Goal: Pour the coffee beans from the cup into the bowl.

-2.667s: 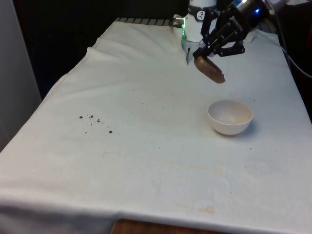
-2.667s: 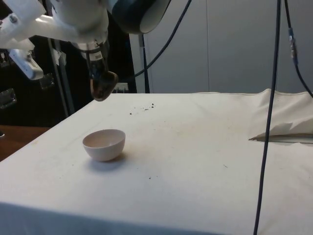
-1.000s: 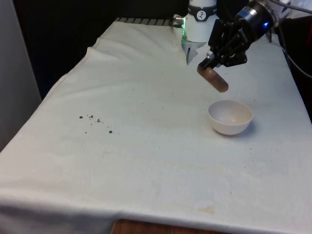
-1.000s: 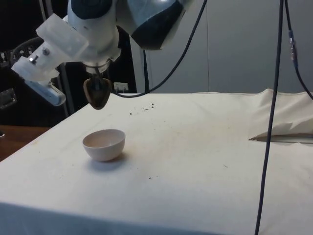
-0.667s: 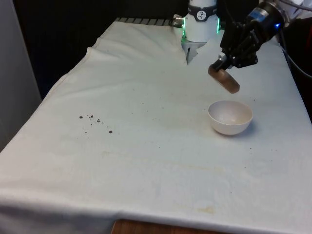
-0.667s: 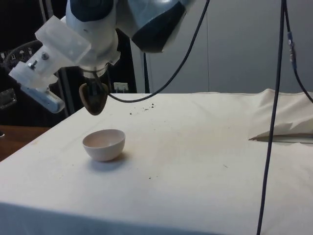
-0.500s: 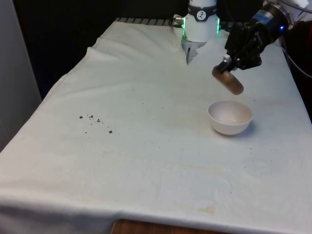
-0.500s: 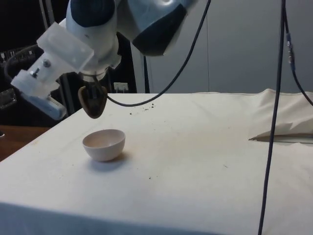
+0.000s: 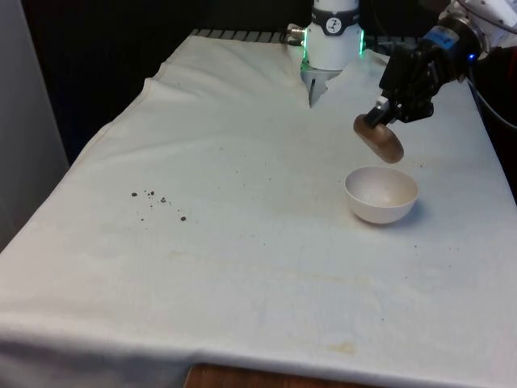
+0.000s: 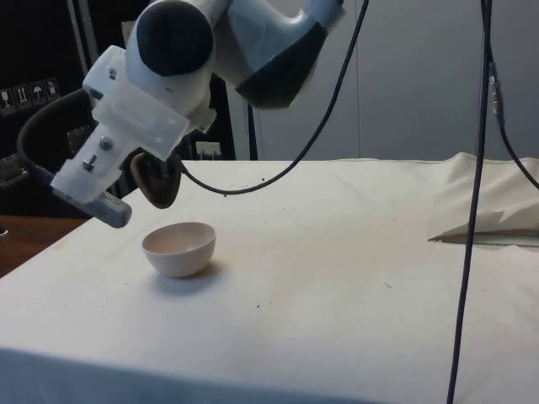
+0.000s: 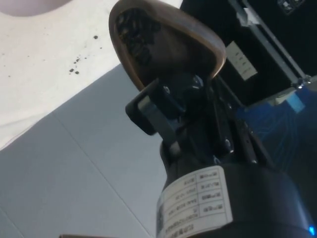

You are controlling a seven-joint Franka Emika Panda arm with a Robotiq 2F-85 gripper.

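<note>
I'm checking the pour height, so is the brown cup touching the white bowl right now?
Apart. In the side view the cup, held tilted in the gripper, hangs above the bowl with the white tablecloth plainly visible between them.

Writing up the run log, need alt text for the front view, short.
The black gripper holds a brown cup tilted just above a white bowl on the white tablecloth. A few dark specks lie scattered towards the front view's left.

I carry a white label (image 11: 198, 200) with a code square and print on my wrist, but none of it reads.
</note>
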